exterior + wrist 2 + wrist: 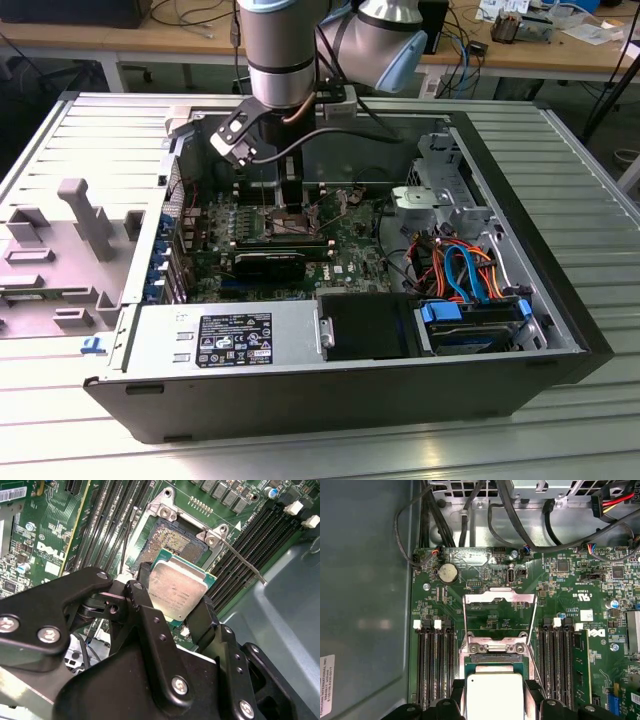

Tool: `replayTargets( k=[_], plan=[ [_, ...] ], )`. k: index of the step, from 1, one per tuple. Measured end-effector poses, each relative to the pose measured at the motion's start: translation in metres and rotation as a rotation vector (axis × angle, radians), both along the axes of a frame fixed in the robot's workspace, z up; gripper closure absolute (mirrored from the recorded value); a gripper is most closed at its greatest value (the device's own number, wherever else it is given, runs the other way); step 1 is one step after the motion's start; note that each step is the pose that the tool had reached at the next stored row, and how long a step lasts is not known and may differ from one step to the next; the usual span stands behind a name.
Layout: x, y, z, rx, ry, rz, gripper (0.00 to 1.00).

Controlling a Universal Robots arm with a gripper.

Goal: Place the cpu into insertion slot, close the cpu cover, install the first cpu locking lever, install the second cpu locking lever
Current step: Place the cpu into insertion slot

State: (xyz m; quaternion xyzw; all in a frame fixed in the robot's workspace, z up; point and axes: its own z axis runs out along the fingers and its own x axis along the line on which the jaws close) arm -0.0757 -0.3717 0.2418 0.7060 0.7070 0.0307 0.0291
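Bright, even room light in the exterior view, streaks of glare on the ribbed metal table (570, 200), gloom inside the computer case (300, 400). Blown out white on the cpu (494, 695) lid in the first wrist view; softer sheen in the second wrist view.

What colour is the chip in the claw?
The cpu is silvery grey on top; second wrist view.

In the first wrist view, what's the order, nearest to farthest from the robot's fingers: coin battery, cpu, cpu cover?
From the gripper:
1. cpu, clamped between the fingers.
2. cpu cover, standing open just beyond it.
3. coin battery, on the board past the cover.
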Motion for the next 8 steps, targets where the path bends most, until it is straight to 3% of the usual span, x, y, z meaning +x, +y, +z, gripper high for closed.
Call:
replayTargets(
  k=[2, 4, 8],
  plan=[
    [0.0000, 0.0000, -0.0004, 0.0000, 0.0000, 0.000, 0.45],
    [0.0000, 0.0000, -0.0086, 0.0000, -0.0001, 0.000, 0.45],
    [0.0000, 0.0000, -0.0092, 0.0001, -0.0001, 0.000, 0.45]
  ],
)
